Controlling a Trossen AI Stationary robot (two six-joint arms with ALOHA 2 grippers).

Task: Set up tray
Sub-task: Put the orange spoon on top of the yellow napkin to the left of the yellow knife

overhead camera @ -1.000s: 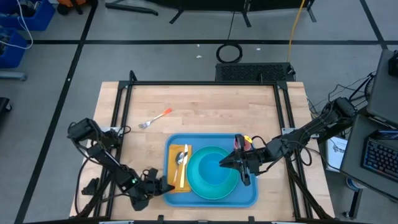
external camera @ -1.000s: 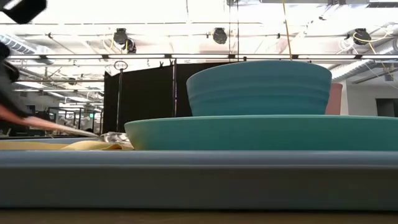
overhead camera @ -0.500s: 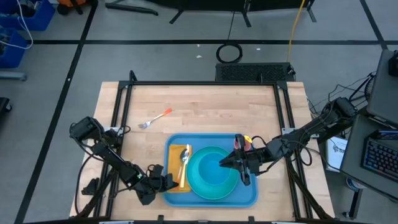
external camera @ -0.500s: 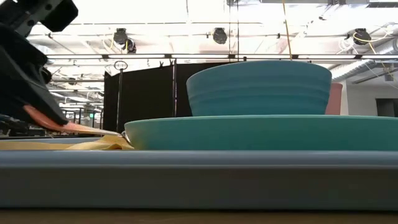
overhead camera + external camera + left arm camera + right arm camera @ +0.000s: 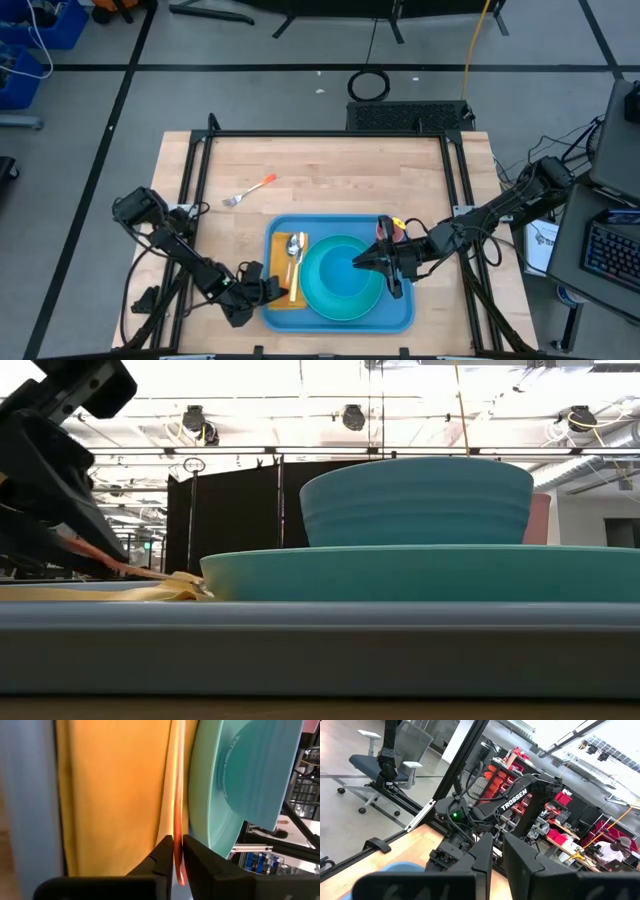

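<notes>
left gripper jaws clamp spoon handle | over tray | right jaws narrow

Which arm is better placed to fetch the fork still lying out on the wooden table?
Left, probably. The left gripper must first release the orange-handled spoon, but the orange-handled fork lies on its side; the right gripper hangs above the teal plate.

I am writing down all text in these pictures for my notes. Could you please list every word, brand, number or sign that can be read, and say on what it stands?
"TROSSEN": white letters on the left arm, seen in the right wrist view.
Papers beside the table's right edge in the high view: print too small to read.
No other readable text; none on the tray, plate or napkin.
</notes>
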